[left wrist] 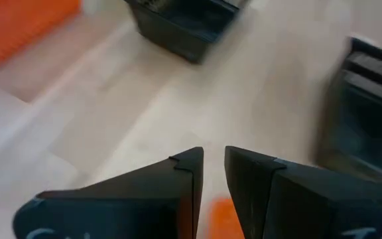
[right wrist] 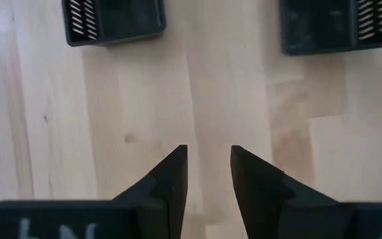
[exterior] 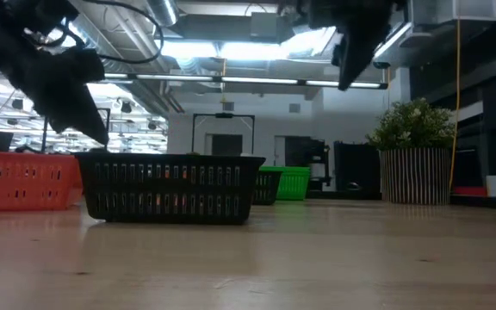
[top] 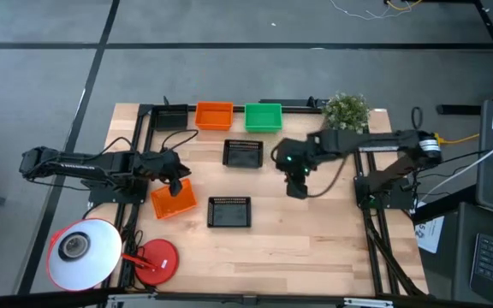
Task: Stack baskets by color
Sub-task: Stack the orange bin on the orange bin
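left gripper (top: 176, 185) open above rim of orange basket (top: 172, 202); lift level toward far orange basket (top: 214, 115), nest squarely. right gripper (top: 296, 189) empty, jaws apart, above bare table (top: 315, 248).

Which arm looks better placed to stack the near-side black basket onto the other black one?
Probably the right. The right gripper hangs empty and open beside the two lone black baskets, while the left gripper is over the orange basket.
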